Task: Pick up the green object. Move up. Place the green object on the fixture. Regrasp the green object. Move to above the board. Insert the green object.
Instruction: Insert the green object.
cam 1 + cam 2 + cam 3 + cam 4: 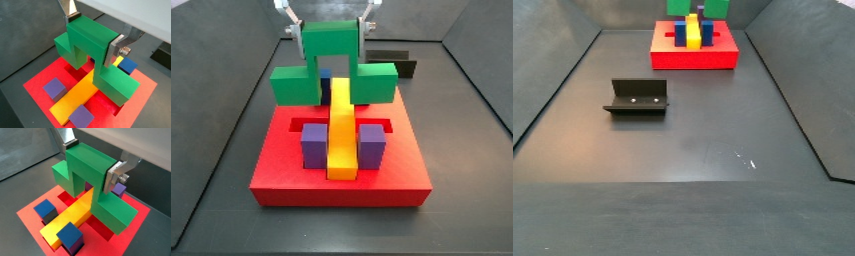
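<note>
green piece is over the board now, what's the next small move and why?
Probably a slow straight descent. The gripper is shut on the green object, which hangs above the board, straddling the yellow bar, not yet seated. A finger clamps its top. Lowering it should bring it into the recessed slots; keep the grip until it seats.

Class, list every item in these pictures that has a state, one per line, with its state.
gripper: above the board, shut on the green object
green object: held upright over the yellow bar, not inserted
board: flat, slot open
yellow bar: seated
fixture: unoccupied
</note>
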